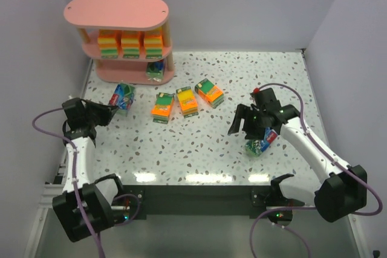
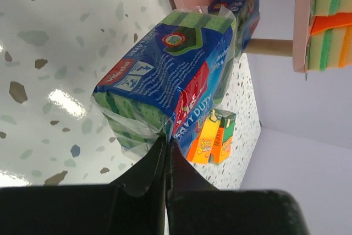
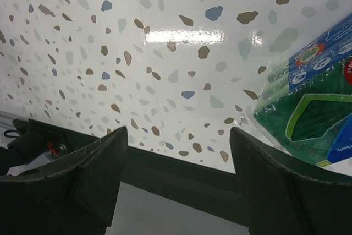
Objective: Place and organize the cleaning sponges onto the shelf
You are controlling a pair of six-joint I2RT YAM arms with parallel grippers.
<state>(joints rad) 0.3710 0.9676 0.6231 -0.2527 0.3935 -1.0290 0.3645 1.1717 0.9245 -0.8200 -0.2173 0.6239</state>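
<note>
Closest to the bases, the right gripper (image 3: 177, 141) hangs low over the speckled table (image 1: 199, 149), its jaws spread wide with nothing between them. The near blue-green pack (image 1: 259, 145) lies just beside one finger, outside the gap. A little farther off, the left gripper (image 2: 166, 149) has its jaws pressed together, the tips meeting the wrapper edge of the left blue-green pack (image 2: 165, 75), which sits tilted; some film is caught there. Mid-table, apart from both grippers, lie the left orange pack (image 1: 162, 107), the middle orange pack (image 1: 187, 101) and the right orange pack (image 1: 210, 92). In the far left corner stands the pink shelf (image 1: 115, 11); a row of orange packs (image 1: 130, 45), three side by side, sits on its middle tier, and the shelved blue-green pack (image 1: 156, 70) rests on the bottom one
</note>
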